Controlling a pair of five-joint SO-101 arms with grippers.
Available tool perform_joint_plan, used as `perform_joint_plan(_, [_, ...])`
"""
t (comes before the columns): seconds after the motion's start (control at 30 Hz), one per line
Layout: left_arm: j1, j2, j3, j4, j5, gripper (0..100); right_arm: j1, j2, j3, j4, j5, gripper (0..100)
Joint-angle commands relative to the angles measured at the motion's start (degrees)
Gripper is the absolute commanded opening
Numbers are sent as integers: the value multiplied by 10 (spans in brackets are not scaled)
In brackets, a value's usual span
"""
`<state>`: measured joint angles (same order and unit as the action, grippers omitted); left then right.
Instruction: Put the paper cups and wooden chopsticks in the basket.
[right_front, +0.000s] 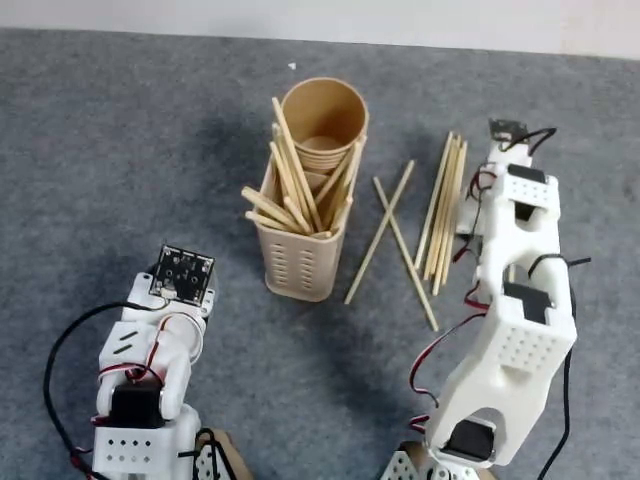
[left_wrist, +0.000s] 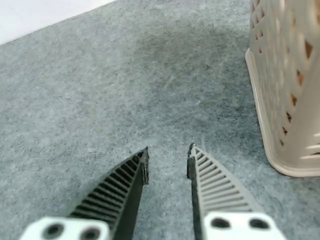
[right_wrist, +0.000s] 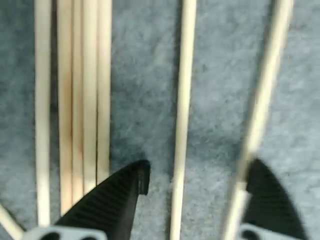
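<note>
**Right gripper (right_wrist: 199, 172) wide open, holding nothing, astride one loose chopstick (right_wrist: 182, 100).**
The stick runs near to far, in line with the fingers, so the jaws would close across its width. A second stick (right_wrist: 262, 100) passes close by one finger, and a tight bundle (right_wrist: 75, 100) lies just outside the other. These loose sticks lie right of the basket (right_front: 300, 265), which already carries paper cups (right_front: 322, 115) and more chopsticks. The right arm is judged the nearer. The left gripper (left_wrist: 168, 150), slightly parted and empty, hangs over grey carpet (left_wrist: 100, 90) near-left of the basket.
</note>
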<state>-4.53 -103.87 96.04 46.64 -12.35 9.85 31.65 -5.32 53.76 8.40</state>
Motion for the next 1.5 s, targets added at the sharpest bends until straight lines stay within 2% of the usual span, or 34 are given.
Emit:
perform_joint_plan(0.0, [9,-1,10,-10,-6,160,26,6,-19,-8,-3,13])
perform_joint_plan(0.2, [9,-1,10,-10,-6,160,23,-2,-29,36,-4,5])
perform_joint_plan(0.33, [9,-1,10,-10,-6,160,15,-64,-69,85,-9,5])
perform_joint_plan(0.53, [9,-1,10,-10,-6,160,3,-282,-68,93,-76,5])
perform_joint_plan(0.67, [9,-1,10,-10,-6,160,-33,-452,0,79,-106,5])
perform_joint_plan(0.8, [9,-1,10,-10,-6,160,-104,-614,99,-16,-142,5])
perform_joint_plan(0.93, [9,-1,10,-10,-6,160,-199,-722,218,-183,-145,9])
perform_joint_plan(1.07, [9,-1,10,-10,-6,160,-289,-772,315,-335,-86,24])
perform_joint_plan(1.2, [9,-1,10,-10,-6,160,-343,-817,381,-425,-84,23])
perform_joint_plan(1.37, [9,-1,10,-10,-6,160,-400,-874,496,-636,-84,4])
perform_joint_plan(1.47, [9,-1,10,-10,-6,159,-428,-887,568,-695,-84,5])
